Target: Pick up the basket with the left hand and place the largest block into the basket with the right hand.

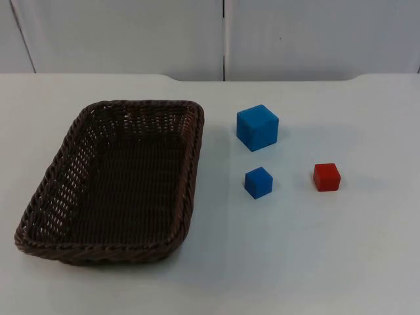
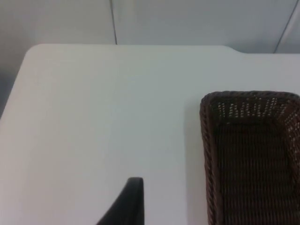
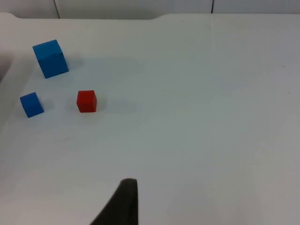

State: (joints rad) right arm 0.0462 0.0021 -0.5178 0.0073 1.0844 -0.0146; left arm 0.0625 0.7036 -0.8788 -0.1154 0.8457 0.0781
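A dark brown wicker basket [image 1: 190,164] lies on the white table at the left, with nothing in it. To its right stands a large blue block [image 1: 257,127]. A small blue block [image 1: 258,182] sits in front of that one, and a small red block [image 1: 326,177] lies further right. My left gripper [image 2: 129,201] hovers over bare table beside the basket's rim [image 2: 206,154], apart from it. My right gripper [image 3: 123,201] hovers over bare table, well away from the large blue block [image 3: 50,58], the small blue block [image 3: 31,104] and the red block [image 3: 86,101].
The grey partition wall [image 1: 223,36] closes the table's far edge. White table top [image 1: 367,249] spreads around and in front of the blocks.
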